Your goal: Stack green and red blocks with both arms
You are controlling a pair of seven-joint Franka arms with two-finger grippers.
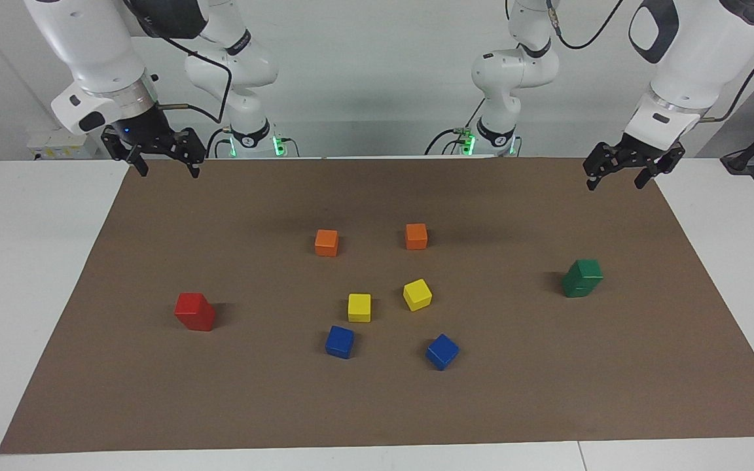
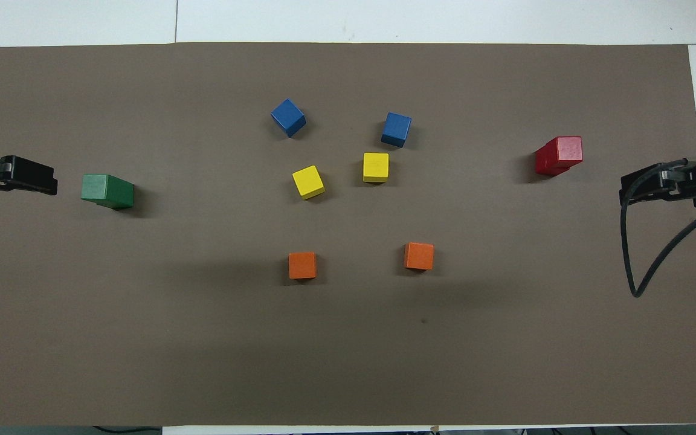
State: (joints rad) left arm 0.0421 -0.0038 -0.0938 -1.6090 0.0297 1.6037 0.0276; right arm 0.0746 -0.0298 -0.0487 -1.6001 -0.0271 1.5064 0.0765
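Green stack (image 1: pixel 582 278) and red stack (image 1: pixel 194 311) sit apart from both released pincers.
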